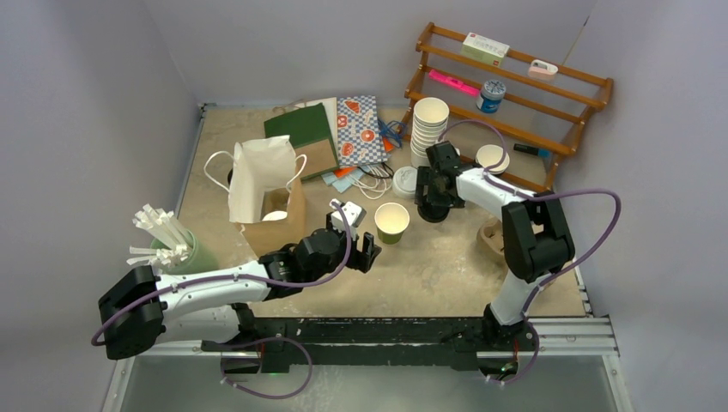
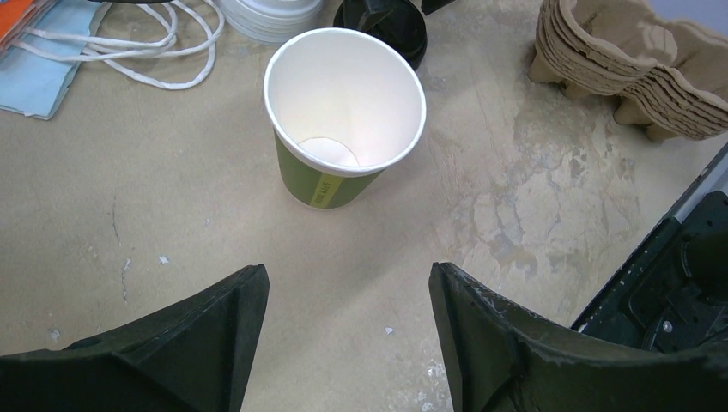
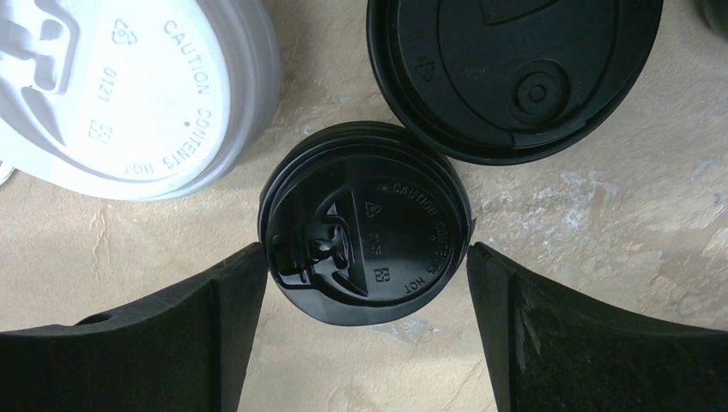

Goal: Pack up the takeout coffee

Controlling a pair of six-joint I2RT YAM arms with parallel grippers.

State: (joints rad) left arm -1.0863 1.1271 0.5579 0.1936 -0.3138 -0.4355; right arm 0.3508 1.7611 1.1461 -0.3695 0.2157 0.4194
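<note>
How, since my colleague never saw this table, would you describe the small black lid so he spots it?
Find the wooden rack far right, then the white cup stack by it. Just nearer lie lids: the small black lid sits between the right pincer's fingers, smaller than the white lid and big black lid beside it.

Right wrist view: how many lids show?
3: a white lid top left, a big black lid top right, a small black lid in the middle. Others may be stacked beneath.

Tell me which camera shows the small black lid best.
Right wrist: the small black lid sits centred between the right gripper's fingers, lettering readable. Top view: the gripper hides it. Left wrist: a black lid edge, unclear which.
</note>
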